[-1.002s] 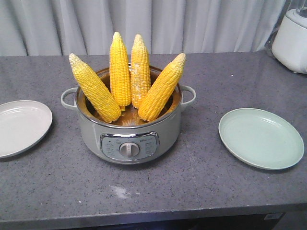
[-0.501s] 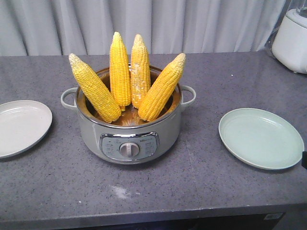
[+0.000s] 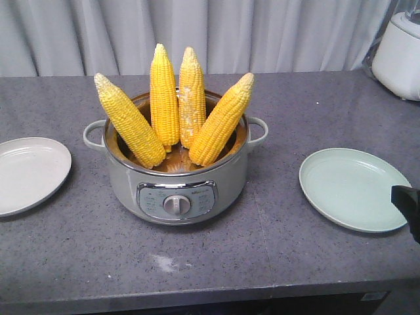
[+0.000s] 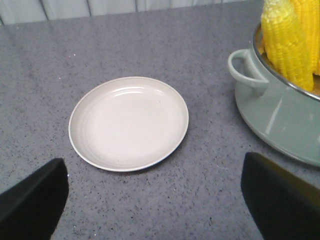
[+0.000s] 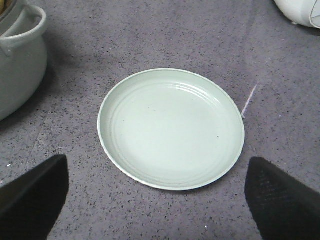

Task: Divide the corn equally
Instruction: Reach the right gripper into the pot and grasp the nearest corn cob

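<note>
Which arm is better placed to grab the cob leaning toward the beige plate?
Probably left. The left claw hangs open above the beige plate, with that cob close on its view's right. The right claw, open too, is over the green plate, across the pot.

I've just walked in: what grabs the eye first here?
Four bright yellow corn cobs stand fanned out in a grey-green cooker pot on the grey counter. A whitish plate lies to its left and a pale green plate to its right, both bare.
</note>
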